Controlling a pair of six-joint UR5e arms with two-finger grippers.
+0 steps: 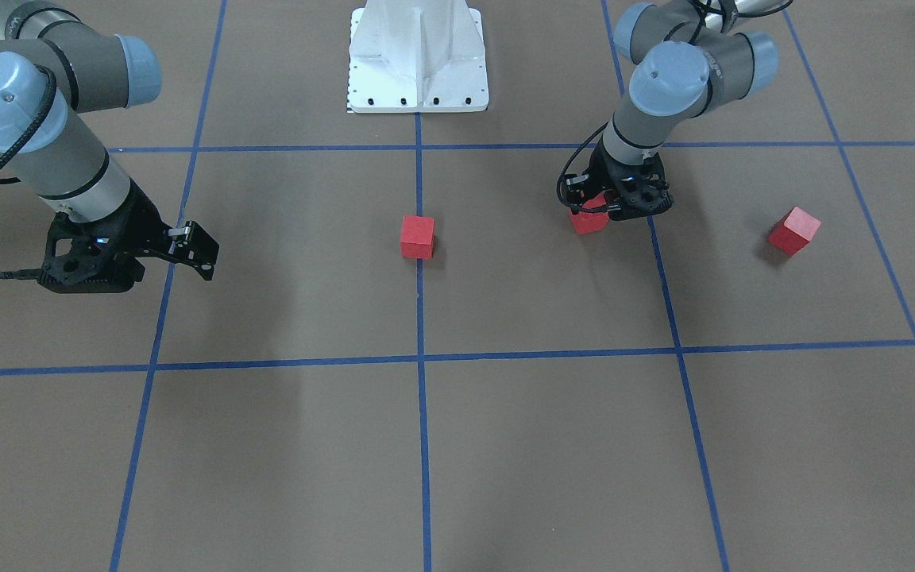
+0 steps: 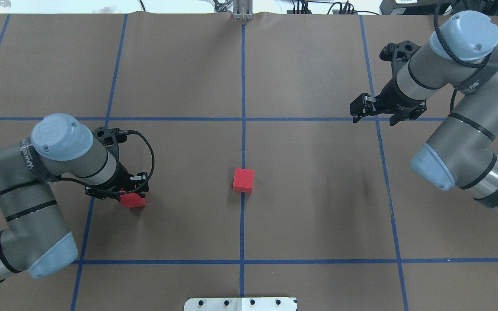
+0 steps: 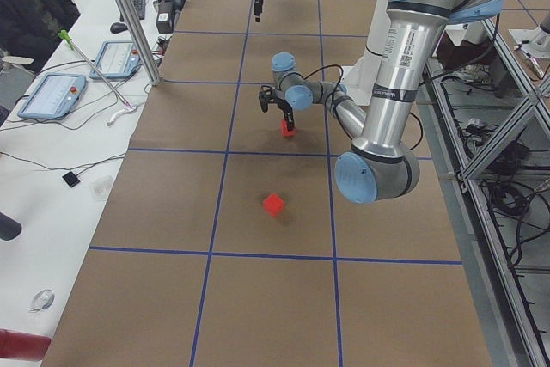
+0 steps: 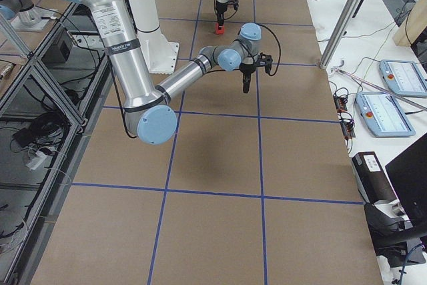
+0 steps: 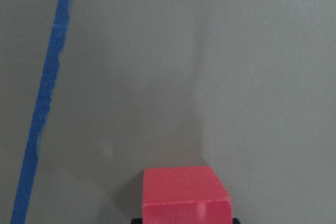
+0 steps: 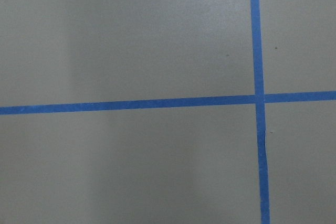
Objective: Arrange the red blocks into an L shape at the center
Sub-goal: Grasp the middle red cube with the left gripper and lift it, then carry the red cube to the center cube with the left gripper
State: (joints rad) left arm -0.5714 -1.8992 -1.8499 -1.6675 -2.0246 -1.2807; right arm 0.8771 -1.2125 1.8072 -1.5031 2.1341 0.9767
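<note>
One red block (image 2: 243, 180) (image 1: 417, 237) sits on the blue centre line at the center (image 2: 243, 147). My left gripper (image 2: 124, 193) (image 1: 615, 208) is shut on a second red block (image 2: 133, 200) (image 1: 588, 220) (image 5: 186, 194), about one grid square to the left of the center. A third red block (image 1: 793, 230) (image 3: 273, 204) lies alone farther out on my left side; the left arm hides it in the overhead view. My right gripper (image 2: 357, 109) (image 1: 202, 253) hangs open and empty over a tape crossing, far from all the blocks.
The white robot base (image 1: 418, 59) stands at the table's near edge by the centre line. Teach pendants (image 3: 51, 92) are on a side bench past the table's far edge. Brown surface with blue tape lines (image 6: 256, 98) surrounds the blocks.
</note>
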